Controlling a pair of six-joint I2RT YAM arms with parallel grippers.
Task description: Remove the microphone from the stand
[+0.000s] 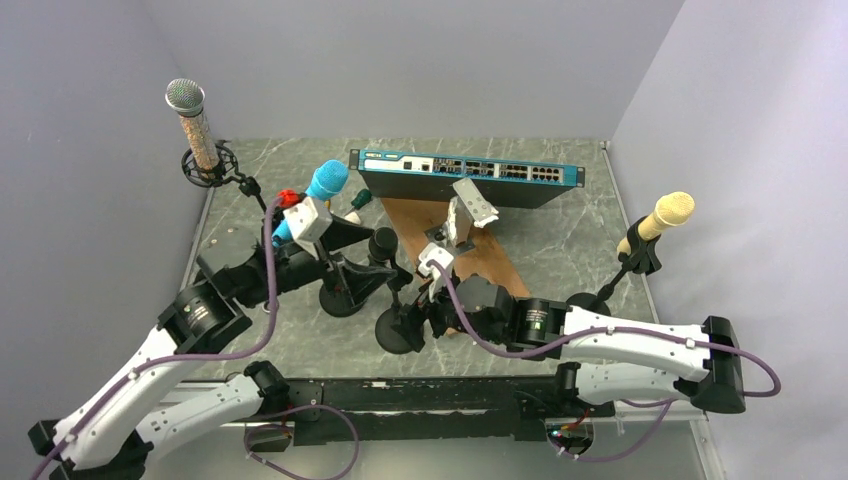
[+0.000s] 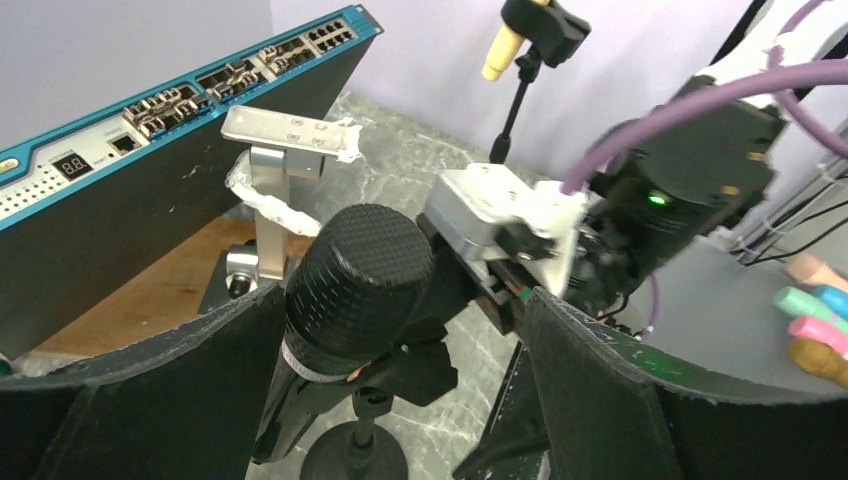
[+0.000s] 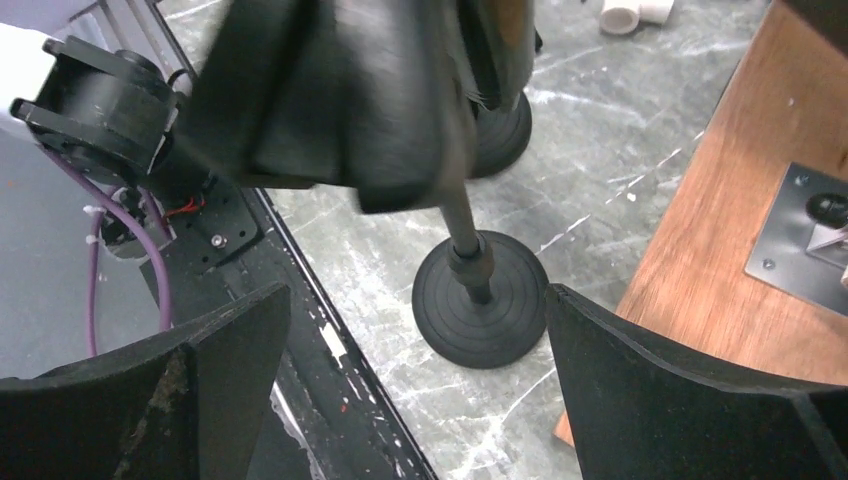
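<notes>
In the middle of the grey stone counter [image 1: 560, 240], the black mesh-topped microphone [image 2: 360, 275] sits on its black stand [image 3: 478, 310]. The left pincer [image 2: 400, 330] is wide apart around the microphone. The right pincer [image 3: 415, 300] is wide apart by the stand's pole.

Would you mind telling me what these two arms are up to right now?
Both arms are at the black microphone clipped in its stand mid-table. The left hand is open with the microphone's head between its fingers, not clamped on it. The right hand is open too, straddling the stand's pole well above the round base. The microphone is not yet off the stand.
</notes>
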